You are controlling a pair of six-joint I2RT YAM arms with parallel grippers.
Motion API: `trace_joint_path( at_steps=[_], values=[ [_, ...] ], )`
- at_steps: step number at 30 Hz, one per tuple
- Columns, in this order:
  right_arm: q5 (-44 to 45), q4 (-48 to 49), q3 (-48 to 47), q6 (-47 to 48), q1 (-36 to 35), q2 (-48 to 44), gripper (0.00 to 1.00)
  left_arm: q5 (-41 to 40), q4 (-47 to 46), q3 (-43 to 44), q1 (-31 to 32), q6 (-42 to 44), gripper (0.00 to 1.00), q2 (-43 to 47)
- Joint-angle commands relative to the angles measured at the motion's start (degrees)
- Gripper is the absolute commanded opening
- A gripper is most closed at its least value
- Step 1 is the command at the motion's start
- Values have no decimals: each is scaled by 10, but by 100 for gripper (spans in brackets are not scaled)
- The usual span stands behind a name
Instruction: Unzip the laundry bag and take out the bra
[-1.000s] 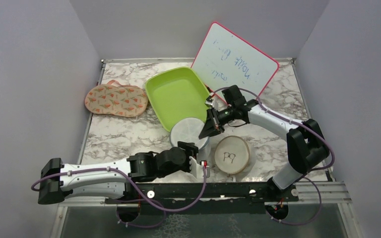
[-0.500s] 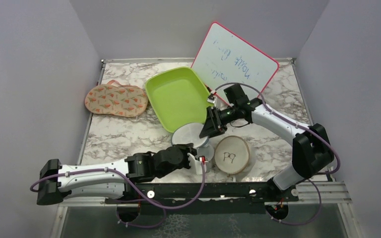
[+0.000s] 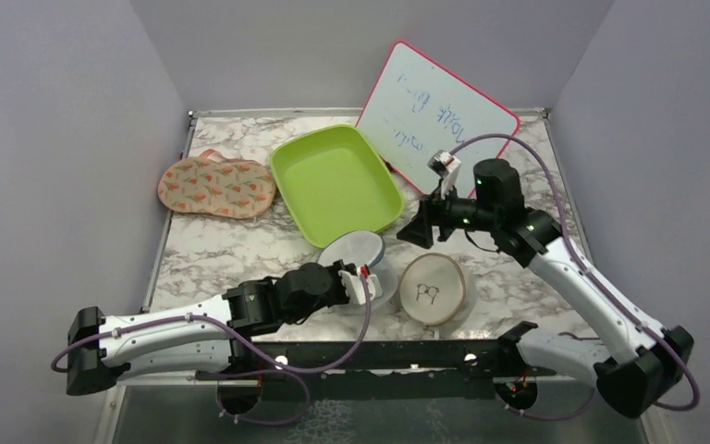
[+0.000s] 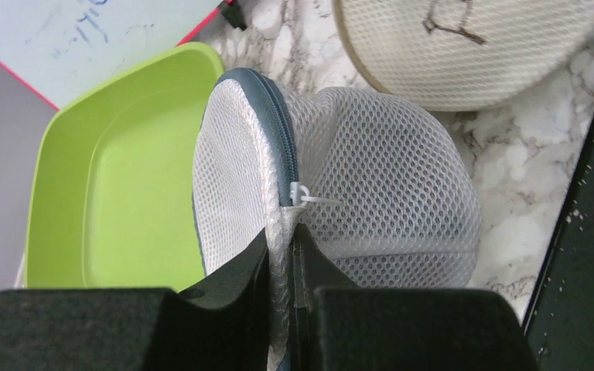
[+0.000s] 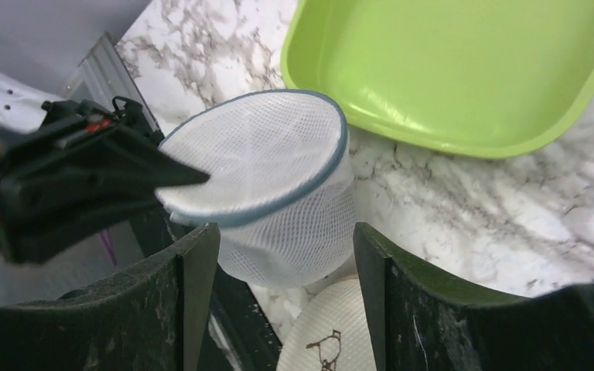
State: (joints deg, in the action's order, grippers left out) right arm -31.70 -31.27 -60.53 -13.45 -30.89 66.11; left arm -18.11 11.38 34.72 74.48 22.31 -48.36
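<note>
The laundry bag (image 3: 355, 253), a white mesh drum with a grey-blue zip rim, sits tilted at the table's front centre. My left gripper (image 3: 363, 283) is shut on a fold of its mesh seam (image 4: 281, 247), just below the zip pull with a white tie (image 4: 303, 198). The zip looks closed along the rim (image 4: 277, 124). My right gripper (image 3: 417, 232) hangs open above and to the right of the bag, touching nothing; the bag (image 5: 267, 166) shows beyond its fingertips (image 5: 201, 255). The bra is hidden.
A beige mesh disc with drawn glasses (image 3: 432, 289) lies right of the bag. A lime green tray (image 3: 333, 183) is behind it, a red-framed whiteboard (image 3: 439, 113) leans at the back, and a patterned pouch (image 3: 214, 186) lies at the left.
My right gripper let go of the bag's far rim, opened, and pulled back up to the right. My left gripper shut on the bag's seam, and the bag tilted.
</note>
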Motion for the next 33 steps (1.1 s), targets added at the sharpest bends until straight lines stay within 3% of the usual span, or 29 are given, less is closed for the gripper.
trace_joint_path(
  at_steps=[1, 5, 9, 14, 20, 28, 33],
  values=[
    [-30, 89, 60, 72, -2, -96, 63, 19, -30, 24, -43, -78, 0, 20],
    [-138, 153, 124, 46, -12, -167, 63, 78, -32, 35, -80, -108, 0, 5],
    [-184, 200, 165, 1, -19, -182, 61, 111, -28, 54, -113, -129, 0, -26],
    [-181, 233, 187, -48, -52, -147, 44, 152, -19, 72, -135, -148, 0, -58],
    [-35, 241, 181, -85, -123, -103, 35, 177, -3, 88, -147, -160, 0, -84],
    [67, 282, 179, -136, -165, -58, 24, 189, -3, 91, -157, -162, 0, -86],
    [128, 293, 170, -141, -193, -42, 23, 197, 0, 93, -159, -162, 0, -85]
  ],
)
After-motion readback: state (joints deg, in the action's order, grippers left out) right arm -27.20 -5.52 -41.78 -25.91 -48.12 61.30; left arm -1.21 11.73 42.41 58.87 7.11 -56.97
